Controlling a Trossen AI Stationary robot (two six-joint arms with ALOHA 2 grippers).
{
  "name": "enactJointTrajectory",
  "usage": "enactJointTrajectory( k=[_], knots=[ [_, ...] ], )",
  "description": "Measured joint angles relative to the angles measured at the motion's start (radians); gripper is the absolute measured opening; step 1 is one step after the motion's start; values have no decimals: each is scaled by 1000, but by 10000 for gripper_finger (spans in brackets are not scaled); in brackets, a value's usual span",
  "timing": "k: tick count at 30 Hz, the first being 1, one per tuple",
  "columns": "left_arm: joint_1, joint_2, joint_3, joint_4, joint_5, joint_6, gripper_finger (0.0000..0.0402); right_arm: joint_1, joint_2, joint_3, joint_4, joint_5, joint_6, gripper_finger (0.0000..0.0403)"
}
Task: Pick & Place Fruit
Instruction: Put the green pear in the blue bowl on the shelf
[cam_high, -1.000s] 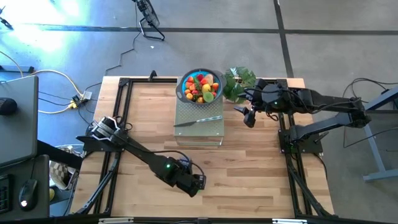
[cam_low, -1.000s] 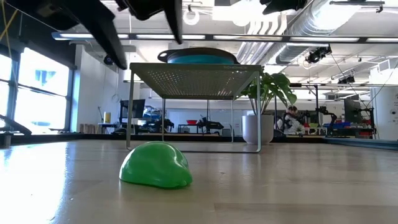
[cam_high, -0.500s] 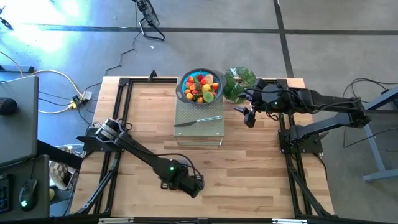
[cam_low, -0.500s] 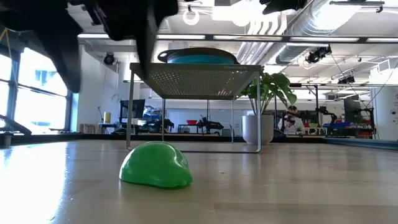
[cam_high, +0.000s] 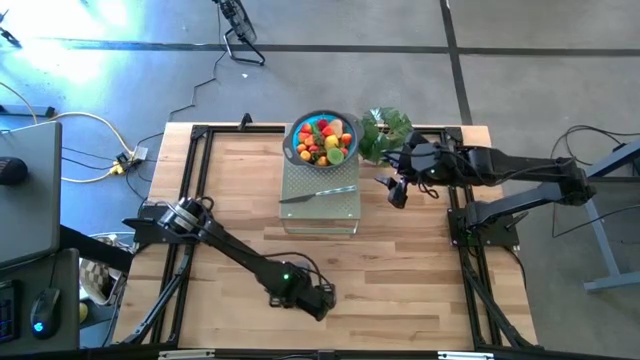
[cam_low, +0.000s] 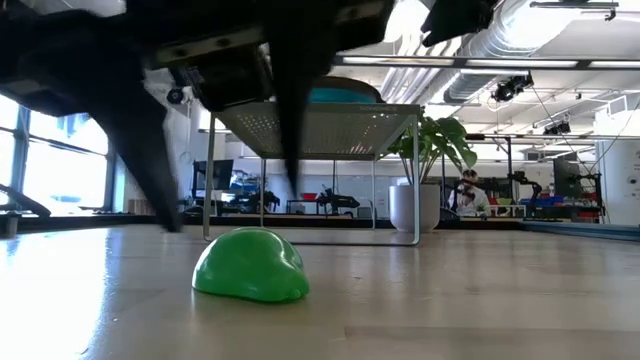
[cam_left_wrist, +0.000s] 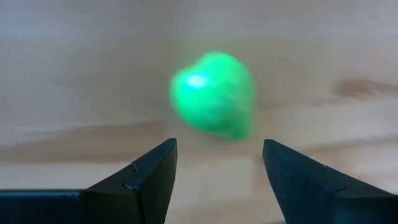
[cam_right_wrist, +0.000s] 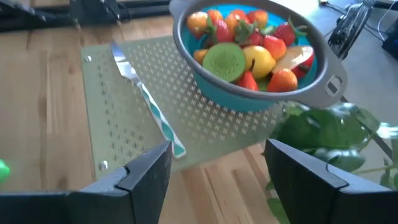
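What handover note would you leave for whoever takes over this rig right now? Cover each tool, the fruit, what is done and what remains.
Left tool: open, empty, poised over the green fruit, which lies alone on the table near its front edge.
Right tool: open, empty, waiting beside the rack, facing the blue bowl.
Remaining fruit is piled in the bowl on the rack, next to the knife.
Done: nothing is gripped yet.
Left: close on the green fruit, lift and place it.
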Motion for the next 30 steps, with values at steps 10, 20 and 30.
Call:
enactJointTrajectory(
  k=[10,20,30],
  knots=[
    [0,1,-3,-2,-13,63,230,-6,2,0,6,-7,-1,250],
    [0,1,-2,49,-13,107,230,-6,2,1,6,-7,-1,250],
    [0,1,-2,53,-70,140,230,-6,2,2,5,-6,0,250]
  ],
)
